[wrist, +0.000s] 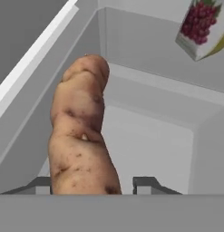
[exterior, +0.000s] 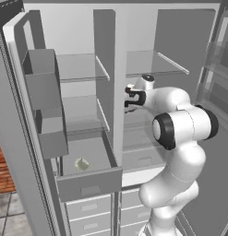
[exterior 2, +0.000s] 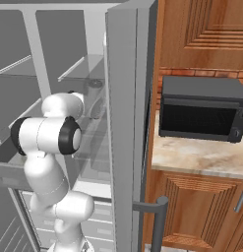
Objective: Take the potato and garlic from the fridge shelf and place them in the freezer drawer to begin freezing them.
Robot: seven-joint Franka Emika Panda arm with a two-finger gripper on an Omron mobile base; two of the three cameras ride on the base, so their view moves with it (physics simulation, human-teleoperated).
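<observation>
The potato, an orange-brown rough lump, looms close in the hand view and runs away from the camera along a grey fridge shelf. My gripper is open around its near end; the left fingertip sits against it and the right one stands a little off. In the left base view the gripper reaches into the fridge's middle shelf. The garlic, a pale greenish bulb, lies inside the freezer drawer, which is pulled out at the lower left.
A carton with a grape picture stands at the back of the shelf beyond the potato. Door bins hang on the open left door. The right door's edge stands beside the arm, with a microwave on the counter beyond.
</observation>
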